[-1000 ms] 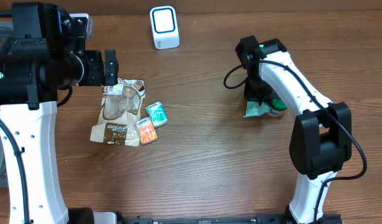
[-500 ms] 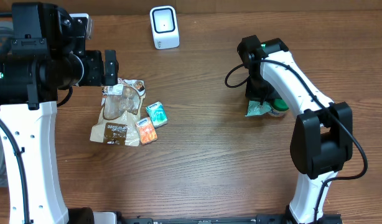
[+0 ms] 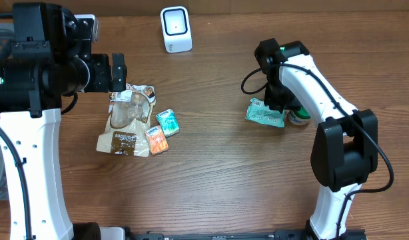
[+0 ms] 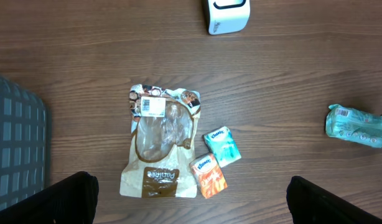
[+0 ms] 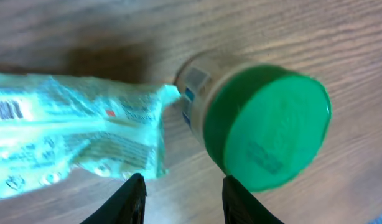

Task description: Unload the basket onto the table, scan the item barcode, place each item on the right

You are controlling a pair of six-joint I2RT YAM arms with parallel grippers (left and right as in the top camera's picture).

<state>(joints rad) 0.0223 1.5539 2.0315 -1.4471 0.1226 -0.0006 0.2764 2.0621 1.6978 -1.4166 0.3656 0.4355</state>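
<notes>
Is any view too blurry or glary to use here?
Overhead: evenly lit, sharp, no glare. Left wrist: sharp, brown pouch print crisp. Right wrist: soft from closeness, green-lidded jar and teal packet smeared, its barcode just discernible.

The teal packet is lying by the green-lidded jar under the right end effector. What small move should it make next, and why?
Probably lower the right end effector to the teal packet. Its jaws stand apart with nothing between them, the teal packet lies flat with a corner close by, and the green-lidded jar sits right beside it. Going down should let it grasp the packet.
</notes>
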